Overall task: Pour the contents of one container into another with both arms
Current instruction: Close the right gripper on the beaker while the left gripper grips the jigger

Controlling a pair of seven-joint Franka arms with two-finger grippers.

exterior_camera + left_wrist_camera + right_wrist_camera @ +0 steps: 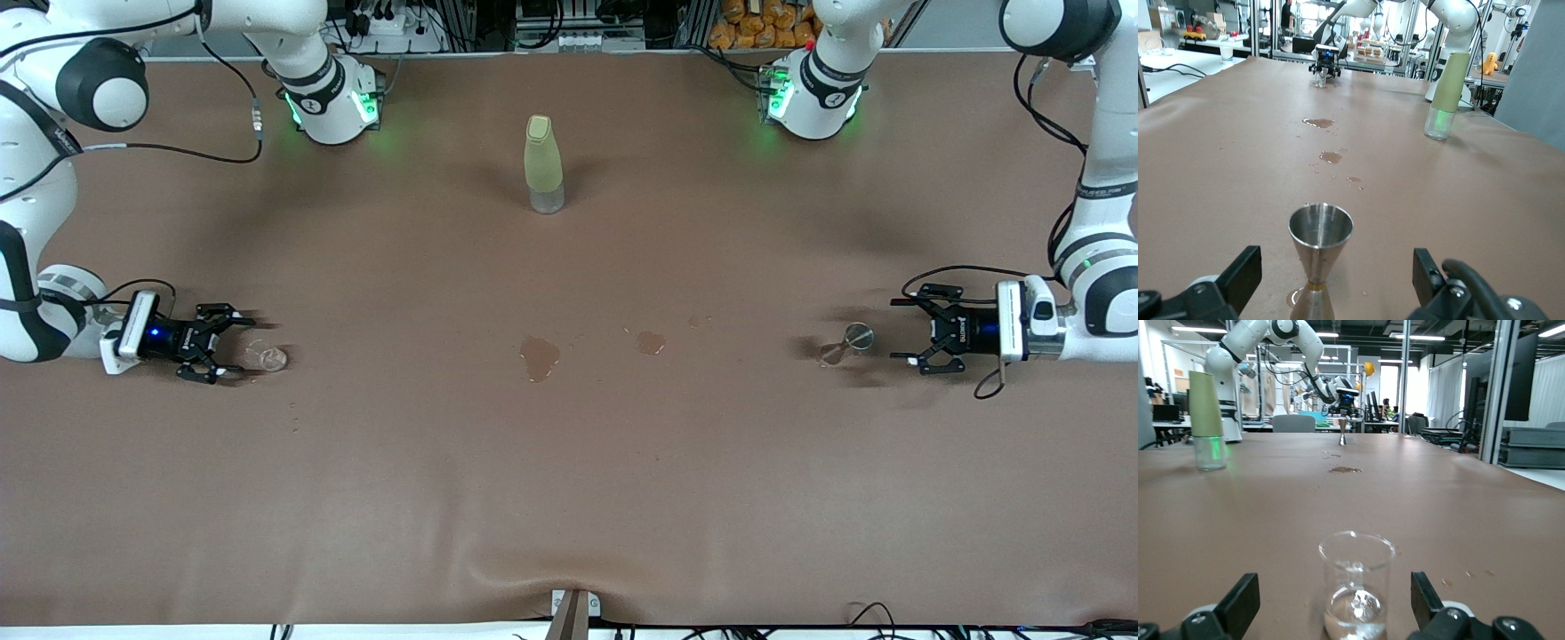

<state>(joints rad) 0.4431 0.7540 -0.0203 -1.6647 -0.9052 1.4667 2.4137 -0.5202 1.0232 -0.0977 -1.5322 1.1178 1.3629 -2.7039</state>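
Note:
The tiny clear glass cup [267, 357] stands upright at the right arm's end of the table, with clear liquid in its bottom [1357, 600]. My right gripper [233, 347] is low over the table beside it. Its fingers [1241, 600] are open and flank the cup without touching it. The silvery hourglass measuring cup [849, 342] stands upright at the left arm's end. My left gripper [898, 331] is open and level with it, a short gap away. In the left wrist view the measuring cup [1319, 257] stands between the spread fingers [1428, 270], untouched.
A tall pale yellow-green bottle [543, 164] stands mid-table, farther from the front camera than both cups. Two wet brown spills [540, 356] [652, 341] lie on the brown cloth between the cups. A few small droplets lie on the cloth near the glass cup.

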